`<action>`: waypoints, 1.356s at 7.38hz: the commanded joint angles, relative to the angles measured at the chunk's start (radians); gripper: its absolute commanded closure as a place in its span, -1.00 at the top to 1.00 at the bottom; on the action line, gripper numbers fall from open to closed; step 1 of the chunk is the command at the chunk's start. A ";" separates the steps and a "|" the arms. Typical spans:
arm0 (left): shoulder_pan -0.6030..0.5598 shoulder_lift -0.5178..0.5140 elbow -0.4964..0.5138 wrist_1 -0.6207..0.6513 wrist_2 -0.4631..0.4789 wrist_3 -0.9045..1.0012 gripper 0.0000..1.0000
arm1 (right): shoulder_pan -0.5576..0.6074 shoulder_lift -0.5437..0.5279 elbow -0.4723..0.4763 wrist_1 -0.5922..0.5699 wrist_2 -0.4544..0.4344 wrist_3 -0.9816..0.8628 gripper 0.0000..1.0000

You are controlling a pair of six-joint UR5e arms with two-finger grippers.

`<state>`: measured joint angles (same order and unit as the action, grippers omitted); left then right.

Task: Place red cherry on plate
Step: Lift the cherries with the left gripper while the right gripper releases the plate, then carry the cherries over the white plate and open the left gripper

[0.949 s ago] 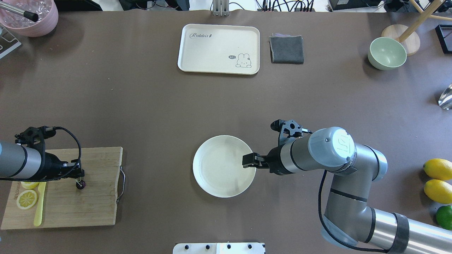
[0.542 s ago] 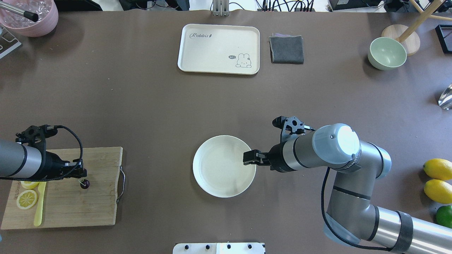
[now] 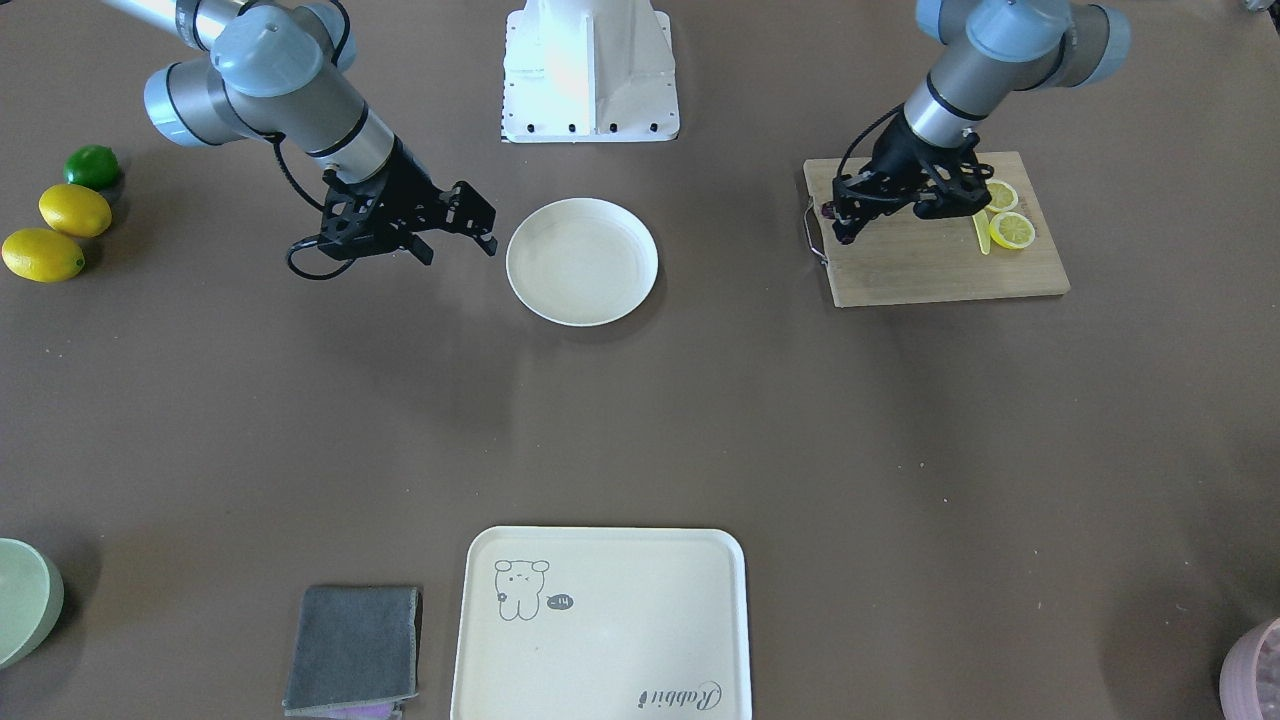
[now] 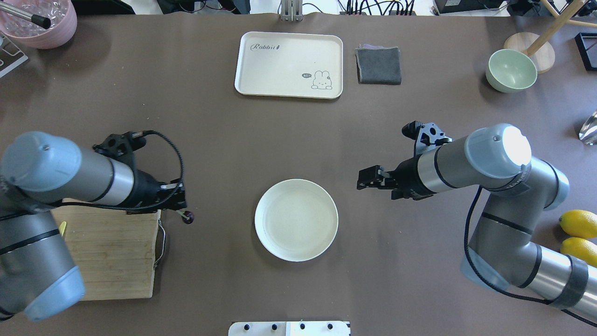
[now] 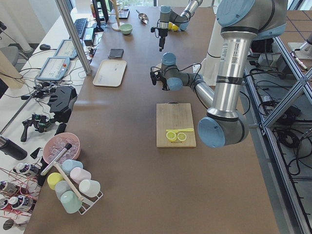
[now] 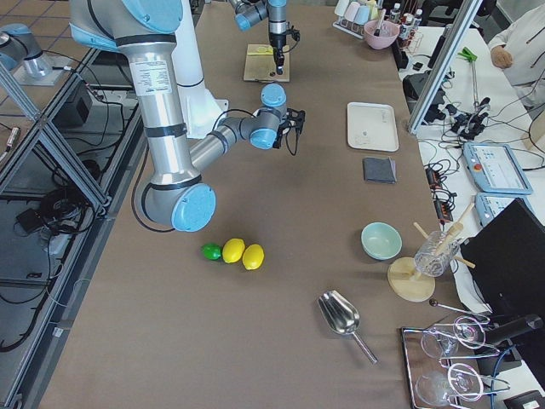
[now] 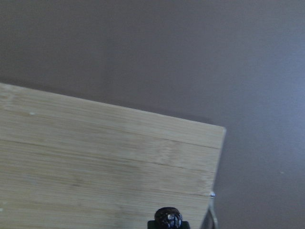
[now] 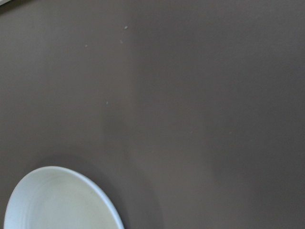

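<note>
The red cherry [image 4: 188, 217], a tiny dark maroon fruit on a thin stem, hangs from my left gripper [image 4: 181, 208], which is shut on it. It hovers over the right end of the bamboo cutting board [image 4: 112, 252], above the board's metal handle. In the left wrist view the cherry [image 7: 167, 217] shows at the bottom edge, with the board's corner beneath it. The round cream plate [image 4: 296, 219] sits bare at the table's middle, well right of the cherry. My right gripper [image 4: 366, 179] stands open and holds nothing, a short way off the plate's far right rim [image 8: 102, 200].
Lemon slices [image 3: 1010, 228] and a yellow knife lie on the board's far end. The rabbit tray [image 4: 289, 64], a grey cloth [image 4: 378, 65] and a green bowl [image 4: 511, 71] stand along the far side. Whole lemons [image 4: 578, 224] lie at the right edge.
My left gripper has lifted the cherry off the board and carried it right, towards the plate. My right gripper has drawn back from the plate's rim, to the right and farther away.
</note>
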<state>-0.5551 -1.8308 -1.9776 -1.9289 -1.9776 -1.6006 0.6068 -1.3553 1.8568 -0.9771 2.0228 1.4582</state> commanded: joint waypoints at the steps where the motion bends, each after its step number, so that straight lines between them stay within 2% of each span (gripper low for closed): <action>1: 0.075 -0.246 0.060 0.170 0.089 -0.085 -1.00 | 0.146 -0.105 0.004 0.003 0.132 -0.154 1.00; 3: 0.180 -0.313 0.161 0.160 0.210 -0.090 -1.00 | 0.279 -0.195 0.001 0.003 0.247 -0.341 1.00; 4: 0.196 -0.374 0.222 0.159 0.221 -0.137 -1.00 | 0.321 -0.229 0.002 0.003 0.276 -0.395 1.00; 5: 0.208 -0.413 0.274 0.159 0.223 -0.143 -1.00 | 0.346 -0.255 0.004 0.004 0.284 -0.424 1.00; 7: 0.224 -0.430 0.315 0.150 0.236 -0.144 -1.00 | 0.364 -0.286 -0.001 0.006 0.284 -0.485 1.00; 8: 0.228 -0.438 0.331 0.127 0.253 -0.144 -0.92 | 0.364 -0.286 -0.004 0.006 0.284 -0.487 1.00; 9: 0.228 -0.444 0.333 0.126 0.253 -0.145 0.34 | 0.369 -0.288 -0.002 0.006 0.284 -0.489 1.00; 10: 0.228 -0.444 0.332 0.126 0.253 -0.142 0.93 | 0.373 -0.289 -0.001 0.006 0.284 -0.490 1.00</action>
<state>-0.3277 -2.2712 -1.6491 -1.7990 -1.7271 -1.7443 0.9744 -1.6417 1.8550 -0.9711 2.3070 0.9718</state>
